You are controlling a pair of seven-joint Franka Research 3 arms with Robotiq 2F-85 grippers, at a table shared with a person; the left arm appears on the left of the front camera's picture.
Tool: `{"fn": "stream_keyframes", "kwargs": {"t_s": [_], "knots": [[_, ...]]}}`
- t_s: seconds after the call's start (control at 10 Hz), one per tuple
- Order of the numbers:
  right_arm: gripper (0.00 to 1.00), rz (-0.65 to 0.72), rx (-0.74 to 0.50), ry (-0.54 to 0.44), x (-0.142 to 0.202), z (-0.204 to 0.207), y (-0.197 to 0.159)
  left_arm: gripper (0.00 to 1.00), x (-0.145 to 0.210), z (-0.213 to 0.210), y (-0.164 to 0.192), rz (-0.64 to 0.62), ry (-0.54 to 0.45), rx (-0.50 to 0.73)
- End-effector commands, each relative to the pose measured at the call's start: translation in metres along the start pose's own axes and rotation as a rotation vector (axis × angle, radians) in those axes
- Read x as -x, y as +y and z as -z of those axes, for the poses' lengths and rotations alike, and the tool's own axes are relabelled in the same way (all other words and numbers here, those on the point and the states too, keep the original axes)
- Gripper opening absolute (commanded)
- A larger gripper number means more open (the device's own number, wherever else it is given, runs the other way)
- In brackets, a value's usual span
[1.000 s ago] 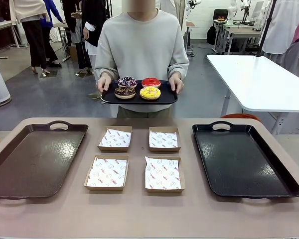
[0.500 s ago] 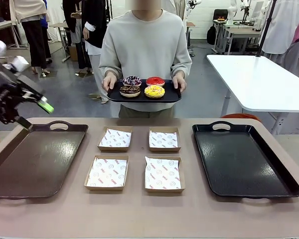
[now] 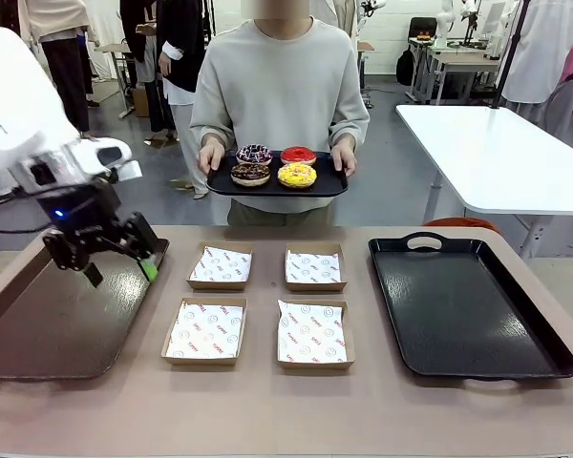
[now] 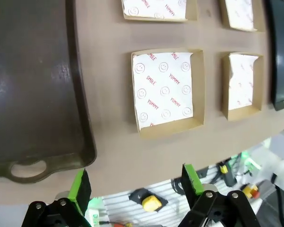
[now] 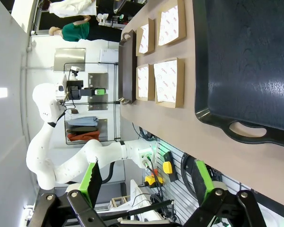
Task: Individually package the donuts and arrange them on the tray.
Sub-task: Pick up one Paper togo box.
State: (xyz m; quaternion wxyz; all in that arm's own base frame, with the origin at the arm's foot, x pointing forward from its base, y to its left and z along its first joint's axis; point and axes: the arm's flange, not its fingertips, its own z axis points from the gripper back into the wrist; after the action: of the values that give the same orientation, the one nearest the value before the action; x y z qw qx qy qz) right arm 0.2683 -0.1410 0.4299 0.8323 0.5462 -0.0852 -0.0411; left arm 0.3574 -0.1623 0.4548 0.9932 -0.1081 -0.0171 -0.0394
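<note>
- Left gripper (image 3: 122,269): jaws spread wide, nothing held. It hangs well up by the near right corner of the large brown handled tray (image 3: 38,334), by the near-left box. I judge that a careless descent here could catch the tray rim or knock the box out of line.
- Right gripper (image 5: 146,182): jaws spread wide, nothing held, set back off the near edge of the worktop (image 3: 267,410) beside the glossy black handled tray (image 3: 477,315). No immediate hazard.
- Four ring donuts: chocolate with sprinkles (image 3: 250,174), dark purple-glazed with sprinkles (image 3: 254,154), yellow with sprinkles (image 3: 297,175), glossy red (image 3: 298,155). All sit packed close on a small black serving tray (image 3: 220,189) that the person holds beyond the far edge of the worktop, well apart from both grippers.
  - Risk: the held tray is not fixed, so it could tilt or drift as I reach.
  - Risk: wide jaws around one donut could shove its neighbour.
- Person's hands, one (image 3: 210,158) at each end (image 3: 343,156) of the serving tray: a far reach brings the arm close to them.
- Glaze and sprinkles: they look soft. Too firm a squeeze would likely dent a ring or smear the green pads.
- Four shallow brown cardboard boxes lined with printed white paper (image 3: 204,331), two by two between the large trays, all empty. They look light and may slide on contact. The near-right liner (image 3: 311,334) sits askew and could fold under a donut.
</note>
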Motion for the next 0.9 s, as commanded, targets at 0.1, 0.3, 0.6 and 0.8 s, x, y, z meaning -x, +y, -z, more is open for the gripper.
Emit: {"fn": "stream_keyframes", "kwargs": {"t_s": [0.1,0.3,0.6,0.8], "knots": [[1.00,-0.004,-0.011,-0.005,-0.001,0.001,0.001,1.00,0.000,0.050,-0.024,-0.028,-0.095,-0.125],[1.00,-0.004,-0.011,-0.005,-0.001,0.001,0.001,1.00,-0.007,0.088,-0.029,-0.031,-0.089,-0.174],[1.00,-0.004,-0.011,-0.005,-0.001,0.001,0.001,1.00,-0.021,0.124,-0.036,-0.062,-0.047,-0.190],[1.00,-0.004,-0.011,-0.005,-0.001,0.001,0.001,1.00,-0.026,0.128,-0.042,-0.067,-0.053,-0.179]]}}
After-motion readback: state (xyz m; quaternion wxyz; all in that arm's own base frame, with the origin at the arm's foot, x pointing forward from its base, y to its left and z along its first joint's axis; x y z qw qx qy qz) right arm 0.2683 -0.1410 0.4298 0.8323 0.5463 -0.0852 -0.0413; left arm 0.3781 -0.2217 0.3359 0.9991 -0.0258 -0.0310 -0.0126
